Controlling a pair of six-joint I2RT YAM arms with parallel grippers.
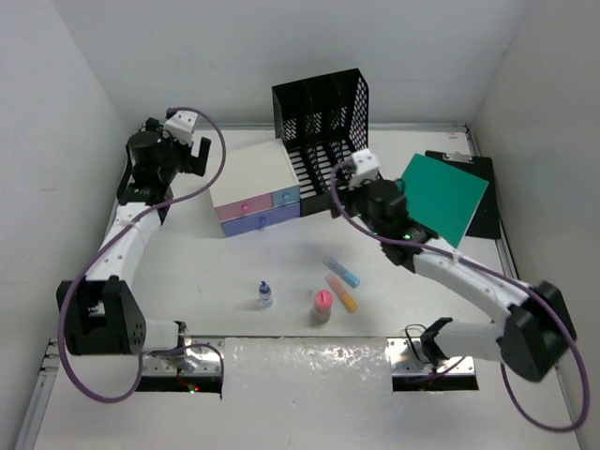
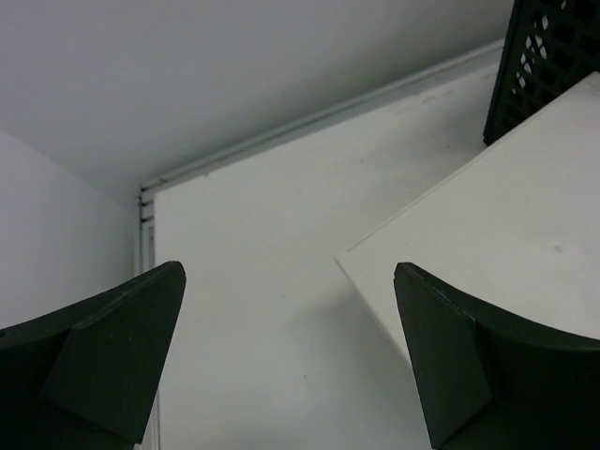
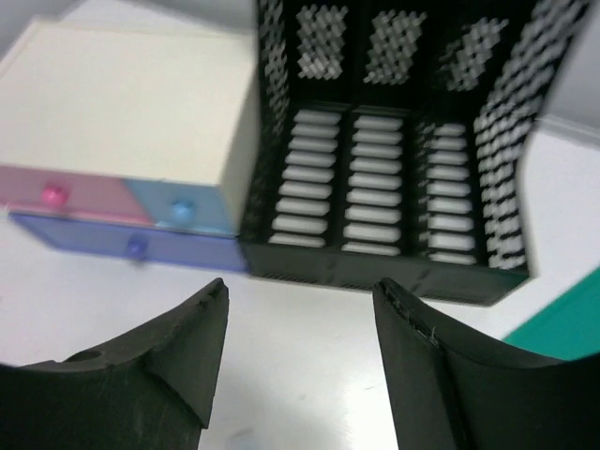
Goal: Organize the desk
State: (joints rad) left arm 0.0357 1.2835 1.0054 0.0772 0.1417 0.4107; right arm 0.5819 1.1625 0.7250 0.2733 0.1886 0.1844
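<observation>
Both stand open, empty: your left tool (image 2: 289, 281) over the large flat white counter (image 2: 281, 187), right tool (image 3: 300, 291) facing a blurred black mesh rack (image 3: 370, 267), partly cut off.

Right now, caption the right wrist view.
Open right gripper facing the black file rack, drawer box beside it.

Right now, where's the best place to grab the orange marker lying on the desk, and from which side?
Take the orange marker at its middle, from straight above: it lies flat, so squeeze across its narrow barrel, square to its diagonal length. The pink-capped bottle stands close on its left, so mind that side.
</observation>
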